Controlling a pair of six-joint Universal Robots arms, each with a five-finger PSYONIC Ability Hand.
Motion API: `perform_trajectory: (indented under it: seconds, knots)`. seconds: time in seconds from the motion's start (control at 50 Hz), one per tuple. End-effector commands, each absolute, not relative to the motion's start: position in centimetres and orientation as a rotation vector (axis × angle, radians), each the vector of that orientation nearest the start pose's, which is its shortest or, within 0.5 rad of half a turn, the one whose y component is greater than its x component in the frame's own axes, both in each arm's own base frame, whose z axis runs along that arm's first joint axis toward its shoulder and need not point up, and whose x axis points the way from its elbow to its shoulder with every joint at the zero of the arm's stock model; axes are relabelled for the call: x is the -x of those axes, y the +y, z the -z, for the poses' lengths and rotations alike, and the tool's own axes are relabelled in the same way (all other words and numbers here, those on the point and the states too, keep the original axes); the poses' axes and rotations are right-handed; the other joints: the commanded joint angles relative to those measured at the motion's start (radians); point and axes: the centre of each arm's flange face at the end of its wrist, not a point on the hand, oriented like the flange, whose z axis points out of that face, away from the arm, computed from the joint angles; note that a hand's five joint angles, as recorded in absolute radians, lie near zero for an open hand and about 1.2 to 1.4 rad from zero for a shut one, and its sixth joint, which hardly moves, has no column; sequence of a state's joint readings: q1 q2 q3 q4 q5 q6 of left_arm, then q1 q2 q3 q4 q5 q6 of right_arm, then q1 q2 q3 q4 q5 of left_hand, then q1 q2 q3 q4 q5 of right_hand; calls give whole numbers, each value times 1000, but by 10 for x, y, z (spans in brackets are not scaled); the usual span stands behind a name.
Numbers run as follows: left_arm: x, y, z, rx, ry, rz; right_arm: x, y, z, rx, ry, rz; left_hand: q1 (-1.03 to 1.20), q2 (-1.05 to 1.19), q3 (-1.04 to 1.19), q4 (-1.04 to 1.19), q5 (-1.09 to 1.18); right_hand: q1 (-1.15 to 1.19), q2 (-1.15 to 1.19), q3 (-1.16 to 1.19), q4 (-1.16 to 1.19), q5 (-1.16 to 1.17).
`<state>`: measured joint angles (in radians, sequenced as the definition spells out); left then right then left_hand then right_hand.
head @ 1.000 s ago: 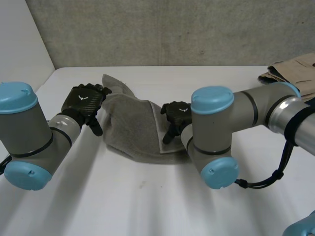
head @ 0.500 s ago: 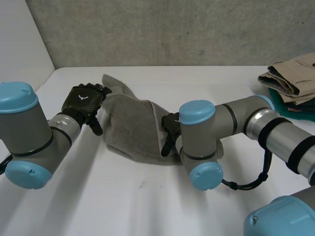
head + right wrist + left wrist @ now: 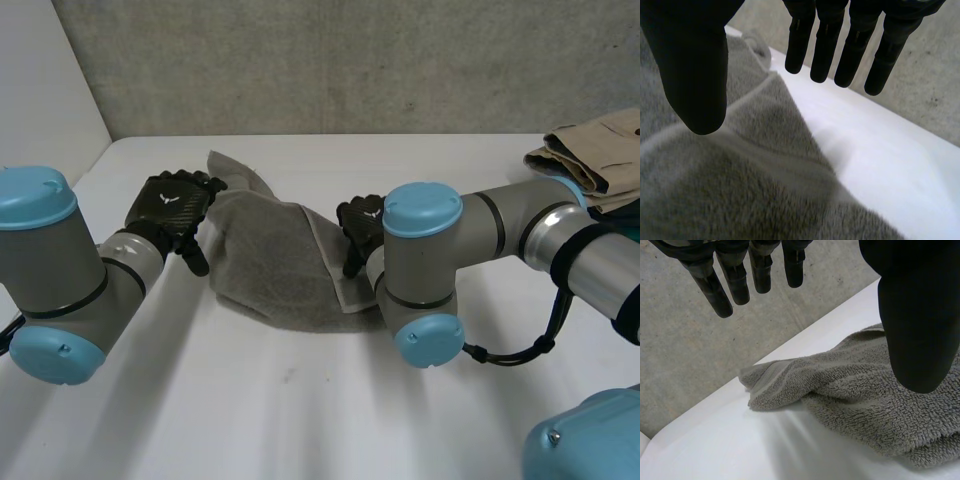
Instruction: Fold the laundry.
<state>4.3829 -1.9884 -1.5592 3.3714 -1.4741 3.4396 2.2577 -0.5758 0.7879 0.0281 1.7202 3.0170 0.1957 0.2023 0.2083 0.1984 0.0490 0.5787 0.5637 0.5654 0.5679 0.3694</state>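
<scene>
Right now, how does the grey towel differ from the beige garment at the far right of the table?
The grey towel lies rumpled; the beige garment is neatly folded. The towel rests straight on the table between the left hand and right hand; the beige garment tops a teal item. Neither is gripped.

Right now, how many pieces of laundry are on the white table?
3: crumpled grey terry towel in the centre; folded beige garment at the far right; teal cloth beneath it, mostly behind the right arm. More may be hidden.
</scene>
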Motion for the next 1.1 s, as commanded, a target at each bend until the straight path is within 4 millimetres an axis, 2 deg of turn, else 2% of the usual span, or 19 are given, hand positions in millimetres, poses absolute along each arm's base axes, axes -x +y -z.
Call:
perform_trajectory:
  seconds: [0.02,0.16,0.26,0.36,0.48,0.64,0.68,0.72,0.74,0.8,0.86,0.92,0.94,1.0,1.02,1.08,1.1]
  knots:
    - [252,-305,-190,-860,2332,2074,-391,-304,-120,780,2211,1763,-21,-28,-34,-24,-49,54,69,67,65,89]
    - [253,-304,-189,-863,2335,2071,-387,-304,-130,756,2220,1748,-21,-28,-34,-24,-49,4,19,17,15,39]
    - [253,-305,-189,-863,2334,2073,-382,-295,-134,741,2270,1638,-21,-28,-34,-24,-49,-69,-54,-56,-59,-35]
    - [253,-305,-189,-864,2332,2072,-379,-284,-126,711,2328,1492,-21,-28,-34,-24,-49,-81,-66,-68,-70,-46]
    - [253,-305,-189,-868,2331,2072,-382,-285,-112,705,2326,1476,-21,-28,-34,-24,-49,-70,-54,-56,-59,-35]
    - [253,-305,-189,-866,2332,2073,-385,-297,-107,742,2289,1604,-21,-28,-34,-24,-49,45,60,58,56,80]
    - [253,-305,-189,-868,2331,2072,-385,-301,-110,743,2281,1655,-21,-28,-34,-24,-49,203,218,216,214,238]
    - [253,-305,-189,-866,2332,2073,-384,-303,-114,739,2279,1682,-21,-28,-34,-24,-49,460,476,474,471,495]
    - [253,-305,-189,-866,2332,2073,-384,-303,-121,725,2271,1706,-21,-28,-34,-24,-49,814,829,827,825,849]
    - [253,-305,-189,-862,2330,2077,-384,-301,-136,704,2242,1735,-21,-28,-34,-24,-49,818,833,831,828,852]
    - [254,-309,-191,-861,2314,2089,-388,-293,-167,701,2157,1785,-21,-28,-34,-24,-49,818,833,831,828,852]
    - [255,-313,-195,-860,2297,2108,-388,-286,-186,711,2102,1802,-21,-28,-34,-24,-49,818,833,831,828,852]
    - [257,-318,-198,-859,2281,2131,-389,-280,-201,732,2061,1807,-21,-28,-34,-24,-49,818,833,831,828,852]
    - [261,-327,-206,-859,2255,2175,-389,-268,-224,782,1989,1813,-21,-28,-34,-24,-49,818,833,831,828,852]
    - [267,-337,-213,-882,2220,2221,-388,-253,-245,851,1928,1806,-21,-28,-34,-24,-49,818,833,831,828,852]
    - [275,-348,-216,-919,2196,2254,-383,-236,-269,897,1866,1807,-21,-28,-34,-24,-49,818,833,831,828,852]
    - [280,-355,-217,-945,2186,2273,-380,-225,-285,916,1821,1814,-21,-28,-34,-24,-49,818,833,831,828,852]
